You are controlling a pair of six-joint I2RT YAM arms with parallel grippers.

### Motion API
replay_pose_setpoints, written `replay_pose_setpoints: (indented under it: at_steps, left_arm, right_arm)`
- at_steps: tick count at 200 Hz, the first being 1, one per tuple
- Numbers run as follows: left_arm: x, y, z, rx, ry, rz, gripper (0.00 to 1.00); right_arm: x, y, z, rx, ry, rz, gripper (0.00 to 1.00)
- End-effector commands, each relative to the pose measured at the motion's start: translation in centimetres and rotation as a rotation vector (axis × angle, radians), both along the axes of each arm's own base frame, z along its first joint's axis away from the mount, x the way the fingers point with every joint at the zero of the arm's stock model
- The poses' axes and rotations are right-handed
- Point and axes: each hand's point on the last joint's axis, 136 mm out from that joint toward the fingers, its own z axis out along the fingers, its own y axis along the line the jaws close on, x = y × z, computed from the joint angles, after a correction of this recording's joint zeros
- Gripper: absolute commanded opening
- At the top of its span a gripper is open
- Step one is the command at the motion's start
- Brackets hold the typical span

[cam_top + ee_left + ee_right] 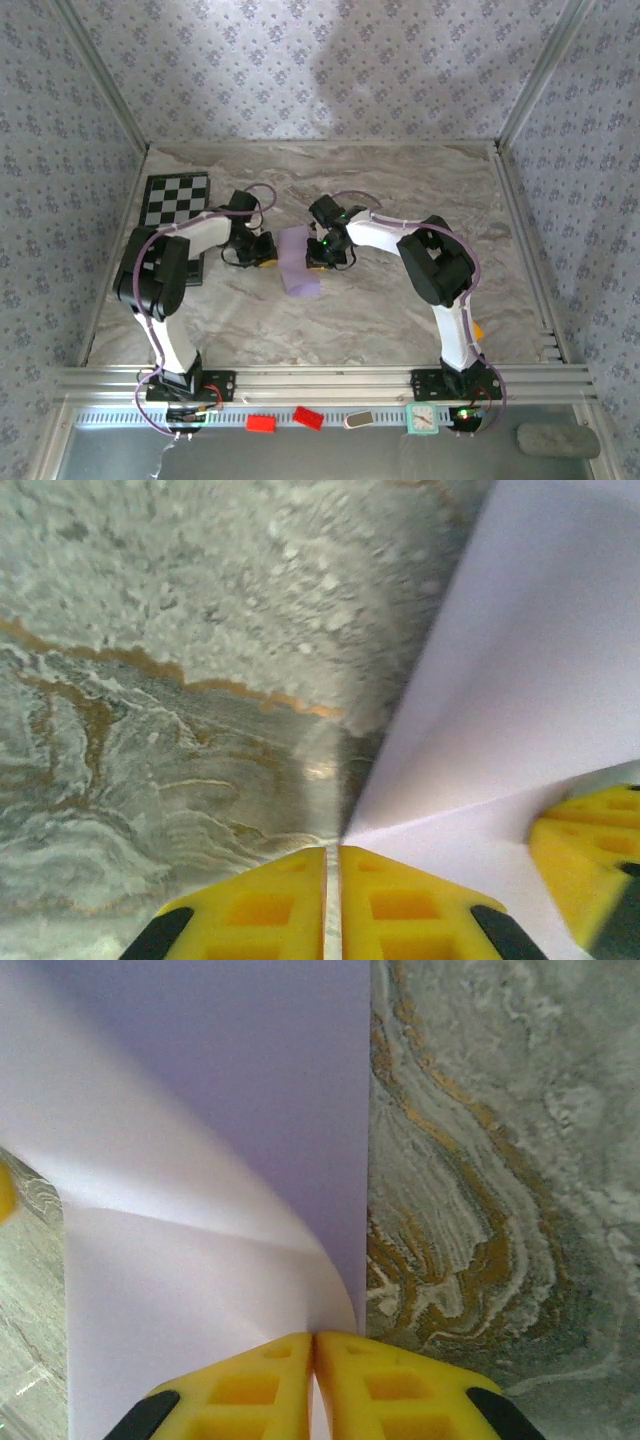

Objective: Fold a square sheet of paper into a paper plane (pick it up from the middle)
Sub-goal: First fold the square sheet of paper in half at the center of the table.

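While the right claw grips it, the sheet [298,270] arches mid-worktop [400,200]. The left claw [333,865] is clenched just beside its 9 o'clock edge and the right claw [313,1350] on its 3 o'clock edge. Uneven pulling could skew the crease or tear it, and such a shallow pinch may slip.

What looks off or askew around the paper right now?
Only the square sheet of paper: it curls over loosely instead of lying flat, pinched at its right edge by the right gripper, jaws shut. No tear or spill visible.
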Motion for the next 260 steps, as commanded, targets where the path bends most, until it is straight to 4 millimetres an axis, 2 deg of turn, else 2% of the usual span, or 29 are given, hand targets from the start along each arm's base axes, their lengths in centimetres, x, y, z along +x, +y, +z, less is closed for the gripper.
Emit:
replay_pose_setpoints:
  at_steps: [1, 25, 56, 74, 109, 164, 199, 223, 240, 260]
  left_arm:
    - [0.4, -2.1, 3.9, -0.162, -0.075, 0.007, 0.12]
    - [0.7, -3.7, 4.2, -0.259, -0.085, 0.022, 0.13]
    - [0.8, -5.0, 2.4, -0.258, -0.041, 0.002, 0.13]
    - [1.1, -5.1, 1.4, -0.240, -0.031, 0.000, 0.13]
    - [1.5, -3.9, -0.6, -0.180, -0.015, 0.018, 0.13]
    - [1.7, 0.0, -3.8, -0.107, 0.020, 0.075, 0.13]
    - [2.9, 2.1, -3.2, -0.080, -0.004, 0.112, 0.13]
    - [4.0, 3.1, -1.8, -0.068, -0.039, 0.126, 0.13]
    - [4.4, 2.6, 0.0, -0.101, -0.075, 0.114, 0.13]
    - [4.3, 0.3, 2.2, -0.210, -0.133, 0.082, 0.13]
  right_arm:
    - [-3.9, -5.7, -5.6, -0.266, 0.168, -0.002, 0.15]
    - [-3.8, -5.8, -5.7, -0.268, 0.170, 0.001, 0.15]
    - [-3.9, -5.7, -5.7, -0.266, 0.172, 0.011, 0.15]
    - [-3.8, -5.8, -5.7, -0.269, 0.172, 0.013, 0.15]
    - [-4.0, -6.0, -6.0, -0.275, 0.176, 0.017, 0.15]
    - [-4.3, -6.7, -6.5, -0.303, 0.187, 0.020, 0.14]
    - [-4.6, -7.2, -6.9, -0.323, 0.190, 0.023, 0.14]
    - [-4.5, -7.3, -6.9, -0.325, 0.188, 0.021, 0.14]
    - [-4.5, -7.2, -6.8, -0.322, 0.184, 0.021, 0.14]
    - [-4.4, -7.1, -6.9, -0.320, 0.184, 0.017, 0.14]
